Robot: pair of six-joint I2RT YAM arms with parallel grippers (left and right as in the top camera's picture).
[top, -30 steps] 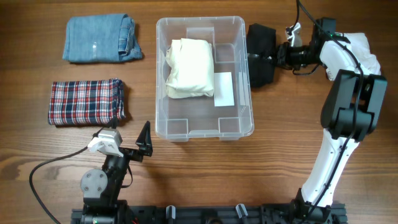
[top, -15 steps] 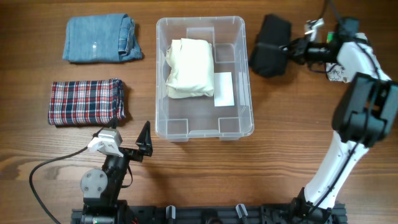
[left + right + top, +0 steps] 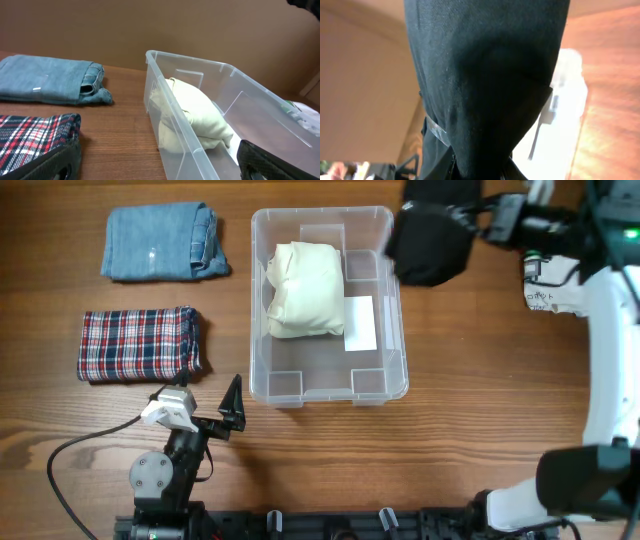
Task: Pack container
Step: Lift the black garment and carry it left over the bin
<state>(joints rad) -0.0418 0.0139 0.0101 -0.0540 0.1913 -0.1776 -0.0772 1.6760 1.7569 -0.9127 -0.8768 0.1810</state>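
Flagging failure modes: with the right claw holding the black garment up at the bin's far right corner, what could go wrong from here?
1. The black garment hangs bunched in the right claw over the container's rim; lowered here, it may drape over the wall.
2. The cream garment fills much of the container, so the black one may pile on top.
3. The wrist view is partly blocked by cloth; grip depth is unclear, so it may slip.
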